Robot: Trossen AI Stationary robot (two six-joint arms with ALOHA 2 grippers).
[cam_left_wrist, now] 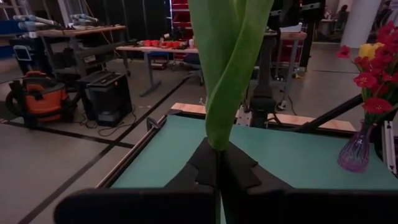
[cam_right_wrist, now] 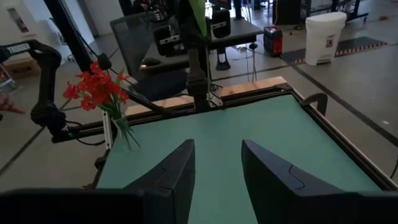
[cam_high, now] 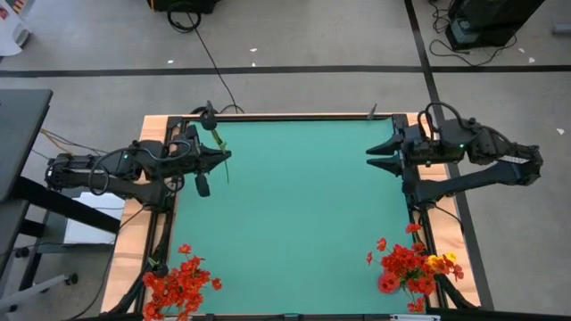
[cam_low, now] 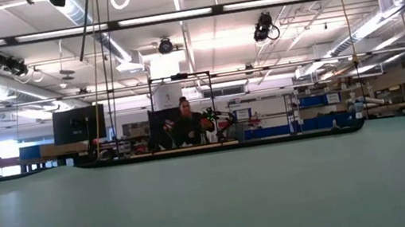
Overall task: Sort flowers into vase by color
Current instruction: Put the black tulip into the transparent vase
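My left gripper (cam_high: pixel 223 161) hovers by the table's left edge, shut on a single flower (cam_high: pixel 217 143) with a dark head (cam_high: pixel 209 114) and a broad green leaf (cam_left_wrist: pixel 227 56). My right gripper (cam_high: pixel 370 153) is open near the right edge and holds nothing; its fingers (cam_right_wrist: pixel 177 171) are spread apart. A vase of red-orange blooms (cam_high: pixel 178 281) stands at the near left corner. A purple vase (cam_left_wrist: pixel 357 152) with red and yellow blooms (cam_high: pixel 412 266) stands at the near right corner. The low view shows neither arm. My left gripper pinches the flower between its two fingers (cam_left_wrist: pixel 205 163), low on the green leaf and stem (cam_left_wrist: pixel 216 140). The fingers lie across the stem. The leaf stands up past the fingertips, and the dark head points toward the table's far edge. No part of the flower rests on the table in the low view.
The green mat (cam_high: pixel 303 214) lies bare between the two arms. A wooden border (cam_high: pixel 134 232) frames it. A person (cam_low: pixel 186 124) sits far behind the table.
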